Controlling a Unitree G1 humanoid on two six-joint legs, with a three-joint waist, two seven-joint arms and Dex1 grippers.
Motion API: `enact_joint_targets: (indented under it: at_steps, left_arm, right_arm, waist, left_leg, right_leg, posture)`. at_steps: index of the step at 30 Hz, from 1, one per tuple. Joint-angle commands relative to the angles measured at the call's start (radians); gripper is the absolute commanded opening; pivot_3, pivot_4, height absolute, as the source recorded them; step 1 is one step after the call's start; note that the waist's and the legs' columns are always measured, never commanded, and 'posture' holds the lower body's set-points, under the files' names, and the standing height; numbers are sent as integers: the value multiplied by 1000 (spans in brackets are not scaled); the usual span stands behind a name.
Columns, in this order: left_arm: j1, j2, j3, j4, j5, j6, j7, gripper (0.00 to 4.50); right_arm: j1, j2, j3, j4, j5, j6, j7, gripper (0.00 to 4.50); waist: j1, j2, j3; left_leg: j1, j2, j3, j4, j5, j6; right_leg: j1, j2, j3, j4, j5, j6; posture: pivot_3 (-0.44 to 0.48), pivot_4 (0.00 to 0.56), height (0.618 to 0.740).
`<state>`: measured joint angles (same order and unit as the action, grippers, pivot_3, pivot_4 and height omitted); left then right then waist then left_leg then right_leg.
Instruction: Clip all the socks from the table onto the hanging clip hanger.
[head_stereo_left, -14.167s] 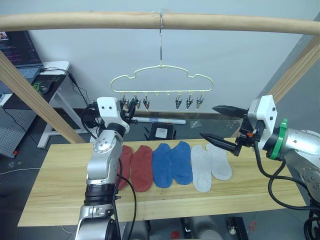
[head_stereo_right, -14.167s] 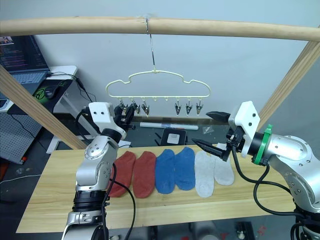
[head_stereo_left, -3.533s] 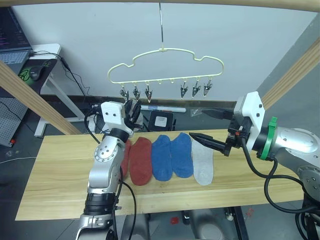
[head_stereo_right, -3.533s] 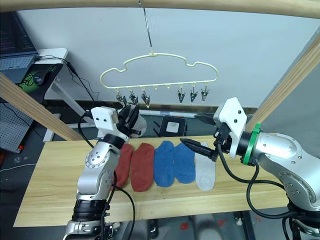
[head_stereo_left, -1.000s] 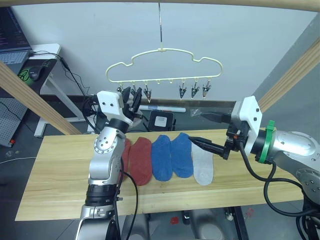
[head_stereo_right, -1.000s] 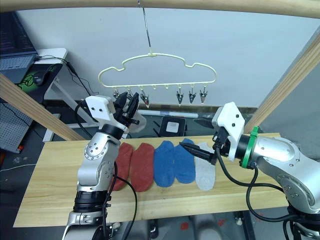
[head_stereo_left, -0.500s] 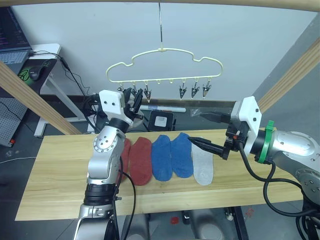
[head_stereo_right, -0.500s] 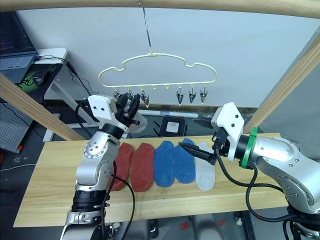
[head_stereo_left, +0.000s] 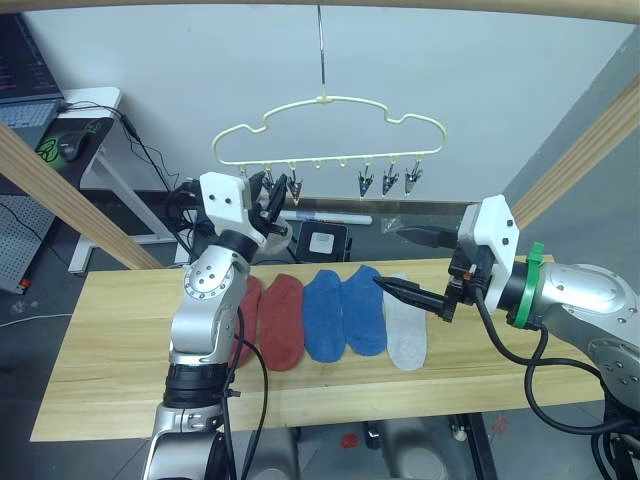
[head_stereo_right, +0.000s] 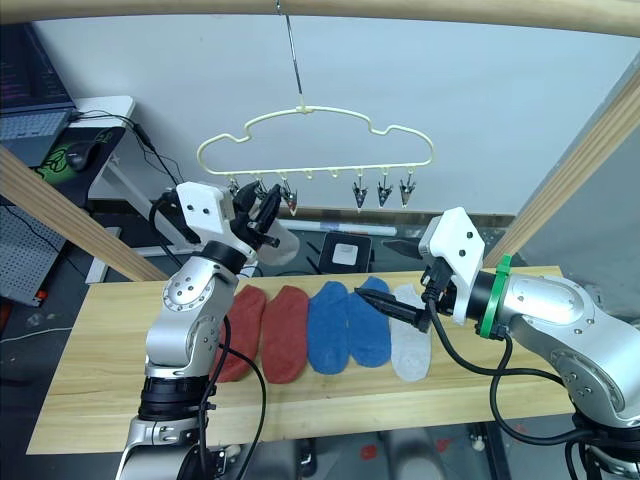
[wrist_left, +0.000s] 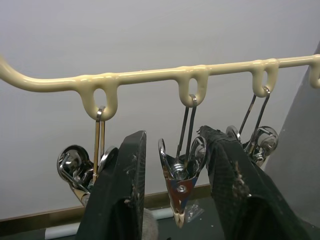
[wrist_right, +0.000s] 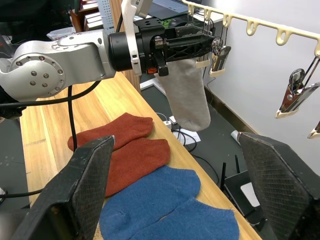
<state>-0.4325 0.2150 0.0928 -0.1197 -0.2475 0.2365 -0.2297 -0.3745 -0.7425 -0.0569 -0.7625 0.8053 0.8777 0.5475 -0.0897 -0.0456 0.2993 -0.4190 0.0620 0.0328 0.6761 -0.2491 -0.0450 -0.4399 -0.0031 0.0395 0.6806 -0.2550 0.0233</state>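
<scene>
Right wrist view best shows grey sock (wrist_right: 187, 92) hanging from left claw (wrist_left: 172, 165), whose fingers straddle one clip (wrist_left: 179, 185). Right claw (head_stereo_left: 412, 263) wide open, empty. Desk (head_stereo_left: 120, 340) centre: five socks, two red, two blue, one grey. Clip hanger (head_stereo_left: 328, 130): six clips.

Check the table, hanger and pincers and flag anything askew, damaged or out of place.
Nothing stands out. Five socks lie in a neat row on the table; a grey sock hangs from the left pincer at the clip hanger, which hangs level.

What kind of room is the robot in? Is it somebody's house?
Probably not a house; it looks like a lab or workshop. There is a desk with a laptop and loose cables, a bare wooden frame holding the clip hanger, and socks on a plain table.
</scene>
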Motion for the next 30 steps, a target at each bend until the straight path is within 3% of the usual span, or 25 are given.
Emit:
enact_joint_targets:
  at_steps: [1,4,13,30]
  left_arm:
    - [-16,4,5,-59,-6,-3,-4,761]
    - [-16,6,7,-61,-7,-3,-5,294]
    - [-8,27,23,-104,-47,54,-27,247]
    - [-22,185,147,-184,-412,387,-208,246]
  right_arm:
    - [0,-9,-14,-25,-4,-26,7,4139]
    - [3,-9,-13,-27,-6,-27,7,4139]
    - [24,-28,20,-27,-65,-42,13,4139]
    - [95,-28,119,32,-317,-27,-73,4139]
  waist:
    - [0,0,0]
    - [0,0,0]
    - [0,0,0]
    - [1,0,0]
  left_leg:
    - [0,0,0,0,0,0]
    - [0,0,0,0,0,0]
    - [0,0,0,0,0,0]
    - [0,0,0,0,0,0]
  right_leg:
    - [0,0,0,0,0,0]
    - [0,0,0,0,0,0]
    - [0,0,0,0,0,0]
    - [-1,0,0,0,-2,4]
  posture:
    - [-208,269,735]
    - [-210,269,735]
    - [-203,270,735]
    - [-204,284,735]
